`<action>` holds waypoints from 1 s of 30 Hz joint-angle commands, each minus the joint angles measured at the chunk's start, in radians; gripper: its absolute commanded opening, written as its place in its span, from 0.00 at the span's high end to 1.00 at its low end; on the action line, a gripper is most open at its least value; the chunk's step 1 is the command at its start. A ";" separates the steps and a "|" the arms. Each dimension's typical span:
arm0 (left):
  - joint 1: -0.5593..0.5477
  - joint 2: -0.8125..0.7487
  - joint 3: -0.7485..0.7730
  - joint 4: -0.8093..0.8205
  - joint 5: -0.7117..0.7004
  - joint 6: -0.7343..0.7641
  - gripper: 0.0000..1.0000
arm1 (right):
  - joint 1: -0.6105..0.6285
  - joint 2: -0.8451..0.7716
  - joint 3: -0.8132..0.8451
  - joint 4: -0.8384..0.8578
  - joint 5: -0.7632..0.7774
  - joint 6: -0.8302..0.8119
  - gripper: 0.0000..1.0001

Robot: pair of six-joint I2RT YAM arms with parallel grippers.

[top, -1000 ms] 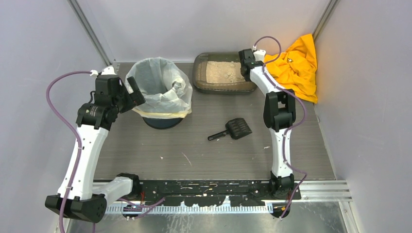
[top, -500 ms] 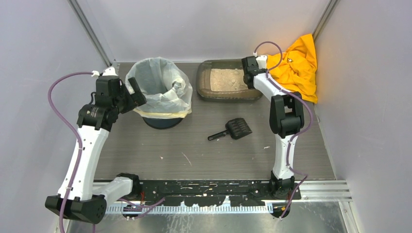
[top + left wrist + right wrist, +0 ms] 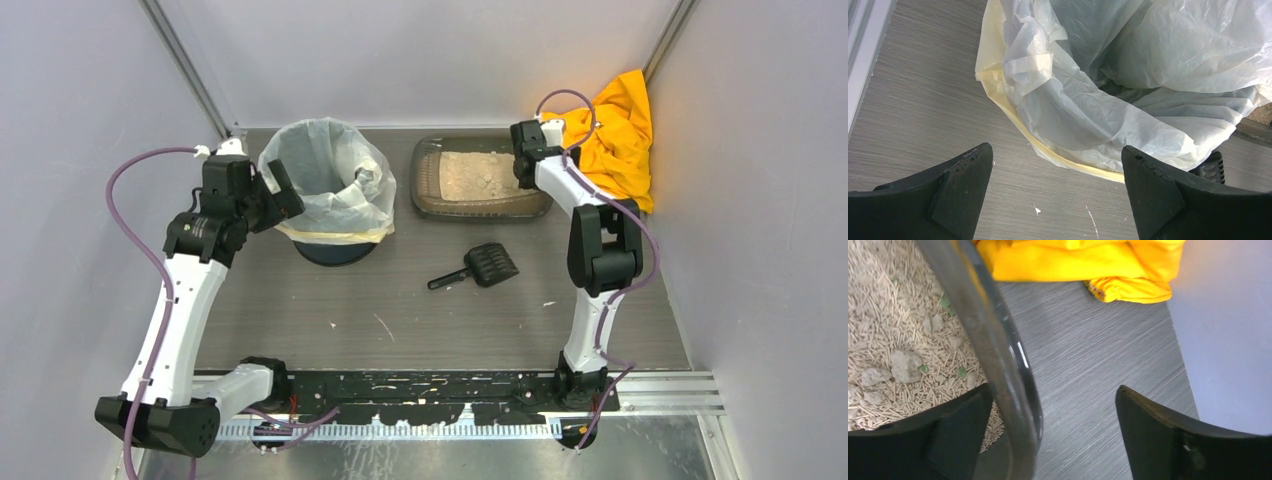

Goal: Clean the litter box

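The litter box [image 3: 480,212], a shallow translucent brown-grey tray of pale pellets, lies at the back of the table, right of centre. My right gripper [image 3: 525,165] stands open astride its right rim [image 3: 998,350]. One finger is inside over the litter [image 3: 903,355], the other outside over bare table, and nothing is clamped. The wrist view puts the gripper [image 3: 1055,390] just right of the rim. My left gripper [image 3: 283,192] is open and empty, hovering by the left side of the bin [image 3: 330,190]. In its own view the left gripper [image 3: 1055,150] is over the table in front of the bag.
The bin's white liner [image 3: 1128,100] billows over its rim. A small black slotted scoop [image 3: 480,266] lies on the table in front of the litter box. A yellow cloth [image 3: 610,135] is bunched in the back right corner against the wall, just beyond the right gripper.
The litter box slid to the right with my right gripper on its rim, then the right jaws opened and let go. The left arm barely moved.
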 commanded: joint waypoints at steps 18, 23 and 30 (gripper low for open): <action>-0.002 0.005 -0.014 0.060 0.012 0.021 0.00 | 0.037 -0.073 0.072 -0.006 0.066 0.275 0.38; -0.002 0.008 -0.012 0.060 0.012 0.022 0.00 | 0.004 0.003 0.094 -0.017 0.021 0.293 0.39; -0.002 0.019 -0.012 0.061 0.007 0.022 0.00 | -0.042 0.068 0.126 0.022 -0.024 0.275 0.87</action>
